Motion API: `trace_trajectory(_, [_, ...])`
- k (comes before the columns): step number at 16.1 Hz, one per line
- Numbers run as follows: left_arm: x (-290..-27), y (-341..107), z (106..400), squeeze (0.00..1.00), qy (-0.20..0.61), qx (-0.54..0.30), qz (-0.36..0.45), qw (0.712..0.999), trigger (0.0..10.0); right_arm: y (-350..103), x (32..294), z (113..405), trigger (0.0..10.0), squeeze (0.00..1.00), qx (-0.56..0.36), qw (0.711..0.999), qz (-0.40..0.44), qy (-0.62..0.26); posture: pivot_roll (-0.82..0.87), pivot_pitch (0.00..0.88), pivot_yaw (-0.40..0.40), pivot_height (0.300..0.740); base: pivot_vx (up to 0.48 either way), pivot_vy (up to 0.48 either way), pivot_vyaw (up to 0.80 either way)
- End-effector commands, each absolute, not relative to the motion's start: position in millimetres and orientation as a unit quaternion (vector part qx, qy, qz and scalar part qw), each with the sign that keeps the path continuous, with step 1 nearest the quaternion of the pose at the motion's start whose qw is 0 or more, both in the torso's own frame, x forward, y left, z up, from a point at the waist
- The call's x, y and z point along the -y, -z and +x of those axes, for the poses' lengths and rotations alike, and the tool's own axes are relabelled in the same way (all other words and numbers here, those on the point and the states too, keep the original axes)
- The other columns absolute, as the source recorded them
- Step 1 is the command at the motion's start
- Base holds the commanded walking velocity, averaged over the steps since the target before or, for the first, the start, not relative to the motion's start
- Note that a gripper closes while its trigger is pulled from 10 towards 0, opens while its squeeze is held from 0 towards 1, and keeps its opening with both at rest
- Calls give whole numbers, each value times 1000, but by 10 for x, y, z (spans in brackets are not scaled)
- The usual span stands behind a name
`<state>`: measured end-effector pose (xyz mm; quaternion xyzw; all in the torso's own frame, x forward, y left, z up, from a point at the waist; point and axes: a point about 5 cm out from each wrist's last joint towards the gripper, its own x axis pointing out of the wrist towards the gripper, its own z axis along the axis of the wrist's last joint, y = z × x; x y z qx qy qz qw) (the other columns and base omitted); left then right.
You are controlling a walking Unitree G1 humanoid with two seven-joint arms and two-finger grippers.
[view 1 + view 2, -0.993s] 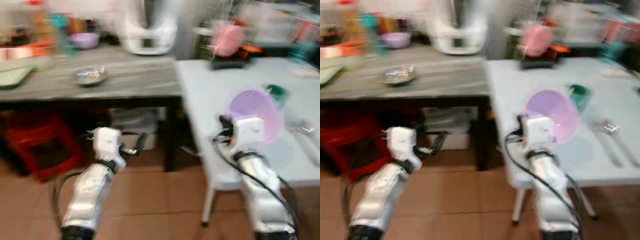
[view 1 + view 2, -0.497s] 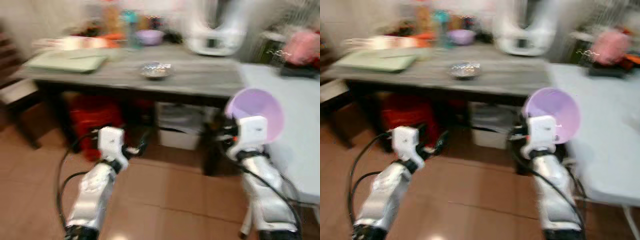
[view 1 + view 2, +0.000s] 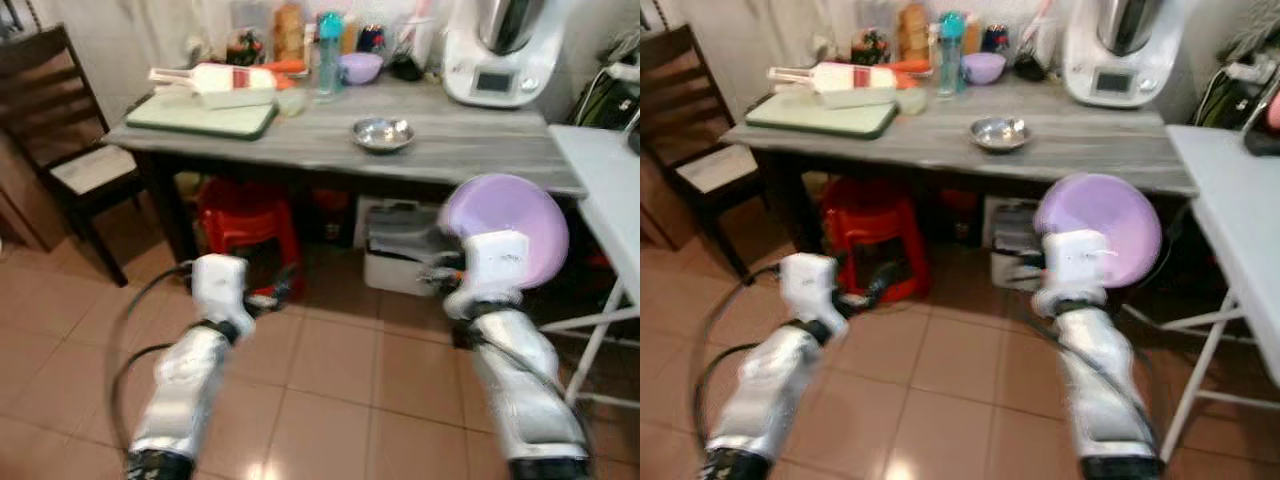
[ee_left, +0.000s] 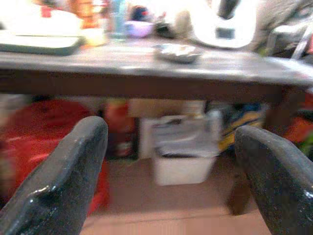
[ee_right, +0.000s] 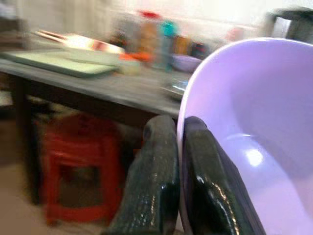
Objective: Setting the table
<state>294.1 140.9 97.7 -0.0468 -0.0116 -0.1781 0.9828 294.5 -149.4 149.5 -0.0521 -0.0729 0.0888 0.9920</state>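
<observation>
A pale purple plastic bowl (image 3: 505, 215) is held up in front of me, tilted on edge, with my right gripper (image 5: 178, 171) shut on its rim. It hangs in the air before the grey wooden table (image 3: 300, 140), above tabletop height. My left gripper (image 4: 171, 166) is open and holds nothing, a little above tabletop height, pointing toward that table. A small steel bowl (image 3: 383, 133) and a second purple bowl (image 3: 360, 67) sit on the grey table. A white folding table (image 3: 605, 175) stands at the right.
On the grey table lie a green cutting board (image 3: 200, 115), bottles (image 3: 328, 40) and a white kitchen machine (image 3: 500, 50). Under it stand a red stool (image 3: 240, 215) and a white box (image 3: 400, 245). A dark wooden chair (image 3: 70, 150) stands at the left.
The view has swung left from the white table toward the grey table and chair. The purple bowl stays in my right gripper; the left gripper remains open and a little above tabletop height.
</observation>
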Motion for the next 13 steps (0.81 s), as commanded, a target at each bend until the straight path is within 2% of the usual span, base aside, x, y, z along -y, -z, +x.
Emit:
trace_trajectory(1, [-1345,-1025,2951,0,183,27,-36,982,10000,-1532,1581,2937,10000,0,81,992,-59,-76,-2,0,13,740,0,0,0])
trace_trajectory(6, [-1337,-1045,2932,0,211,31,-43,976,10000,-1522,1569,2923,10000,0,80,992,-58,-76,-4,0,15,740,0,0,0])
trace_trajectory(13, [-1315,-1033,2901,0,225,31,-51,972,10000,-1504,1556,2917,10000,0,78,992,-60,-80,-1,0,10,740,366,0,0])
